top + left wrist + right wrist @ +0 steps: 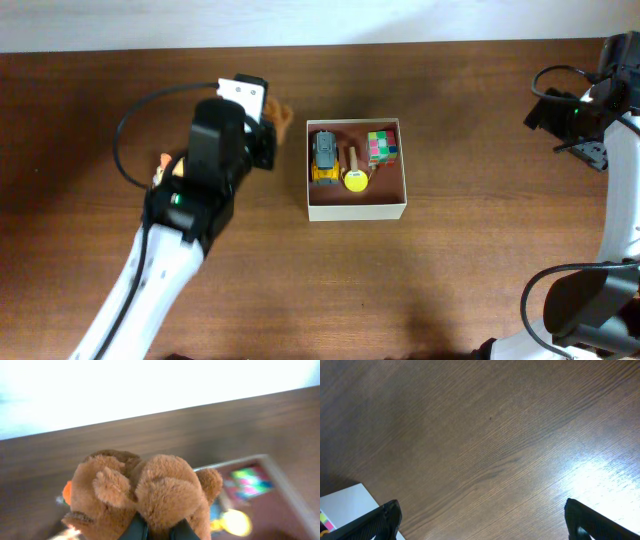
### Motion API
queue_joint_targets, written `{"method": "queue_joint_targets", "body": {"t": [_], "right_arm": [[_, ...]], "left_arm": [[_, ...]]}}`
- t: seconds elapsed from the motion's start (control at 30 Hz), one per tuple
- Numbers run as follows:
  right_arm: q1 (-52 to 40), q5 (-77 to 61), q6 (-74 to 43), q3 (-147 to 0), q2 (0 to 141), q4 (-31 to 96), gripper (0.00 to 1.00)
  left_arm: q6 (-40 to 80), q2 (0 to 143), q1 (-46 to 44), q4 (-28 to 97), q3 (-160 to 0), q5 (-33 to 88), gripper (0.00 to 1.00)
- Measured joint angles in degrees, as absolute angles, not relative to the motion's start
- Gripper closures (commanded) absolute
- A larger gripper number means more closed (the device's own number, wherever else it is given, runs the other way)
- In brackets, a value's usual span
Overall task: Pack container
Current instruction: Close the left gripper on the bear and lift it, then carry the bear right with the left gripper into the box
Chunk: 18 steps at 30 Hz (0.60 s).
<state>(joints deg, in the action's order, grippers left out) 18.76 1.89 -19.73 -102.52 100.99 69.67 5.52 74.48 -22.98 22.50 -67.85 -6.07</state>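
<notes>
The fuzzy brown plush bear (145,495) sat clamped in the left gripper (152,532), evidently being carried away from the square white-walled cardboard container (357,211) nearby (three toys lay inside). The right gripper (485,517) hung apart, empty, over the dark wooden bench (495,435).

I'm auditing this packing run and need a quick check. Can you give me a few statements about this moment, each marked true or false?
1. The left gripper is shut on the brown plush toy. True.
2. The brown plush toy lies inside the container. False: it is held outside it, beyond the left wall.
3. The colour cube is in the container. True.
4. The right gripper holds a toy. False: it is open over bare table, holding nothing.
5. The toy truck lies outside the container. False: it is inside, by the left wall.
</notes>
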Motion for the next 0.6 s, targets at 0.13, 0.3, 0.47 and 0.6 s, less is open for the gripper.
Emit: {"method": "queue_joint_targets", "body": {"t": [0.13, 0.3, 0.47, 0.6], "right_arm": [[18.76, 1.89, -19.75, -102.52, 100.99, 69.67, 0.01], [18.76, 1.89, -19.75, -102.52, 100.99, 69.67, 0.01], [18.76, 1.89, -19.75, -102.52, 100.99, 69.69, 0.02], [18.76, 1.89, -19.73, -102.52, 100.99, 69.69, 0.01]], "left_arm": [[10.17, 72.75, -30.39, 25.17, -68.05, -5.80, 0.98], [16.95, 76.66, -37.69, 25.80, -68.05, -7.60, 0.98], [21.30, 84.90, -41.69, 19.99, -68.05, -9.06, 0.98], [23.22, 91.90, -43.29, 13.65, -68.05, -8.99, 0.98]]}}
